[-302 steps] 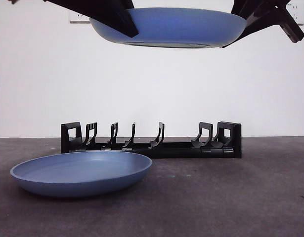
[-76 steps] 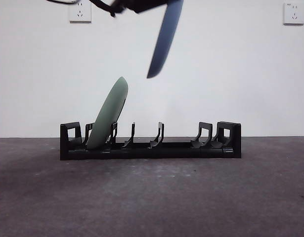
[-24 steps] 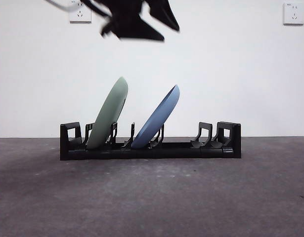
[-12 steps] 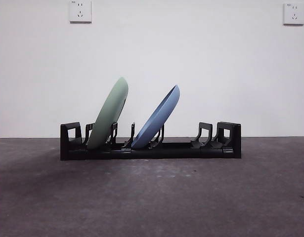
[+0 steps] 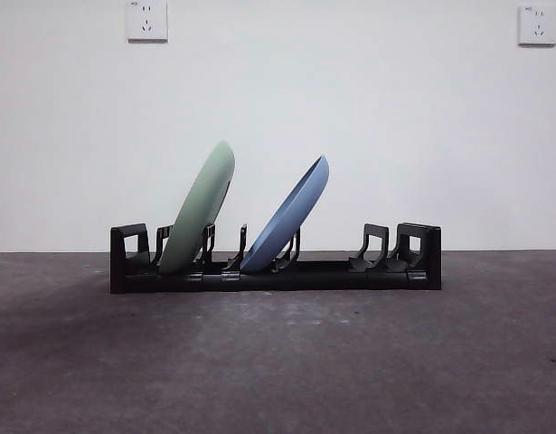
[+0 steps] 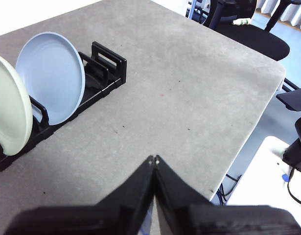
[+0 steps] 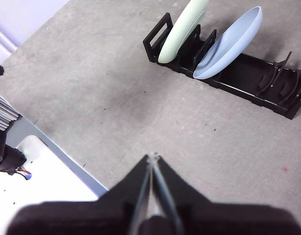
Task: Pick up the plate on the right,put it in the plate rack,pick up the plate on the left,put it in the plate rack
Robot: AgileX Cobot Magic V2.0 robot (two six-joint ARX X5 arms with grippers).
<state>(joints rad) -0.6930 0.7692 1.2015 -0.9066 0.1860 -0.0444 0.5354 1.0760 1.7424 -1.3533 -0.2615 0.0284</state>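
The black plate rack [image 5: 368, 271] stands across the middle of the table and holds two plates on edge. A pale green plate [image 5: 201, 206] leans in the slots near the rack's left end, and a blue plate [image 5: 291, 212] leans in the slots beside it. Both plates [image 6: 52, 76] [image 7: 231, 41] also show in the wrist views, with the rack [image 6: 108, 66] [image 7: 267, 88] under them. My left gripper [image 6: 154, 159] hangs shut over bare table, well away from the rack. My right gripper [image 7: 152, 156] is shut too, high above the table near its edge. Neither gripper shows in the front view.
The grey table top [image 5: 278, 362] stretches in front of the rack. Its edge [image 6: 248, 142] drops off beside an office chair [image 6: 258, 36]. A white surface [image 7: 42, 181] lies beyond the table's edge below the right gripper. Two wall sockets [image 5: 146, 20] sit high on the back wall.
The dark arm above the rack earlier has withdrawn out of the front view. Both plates have been set into the rack.
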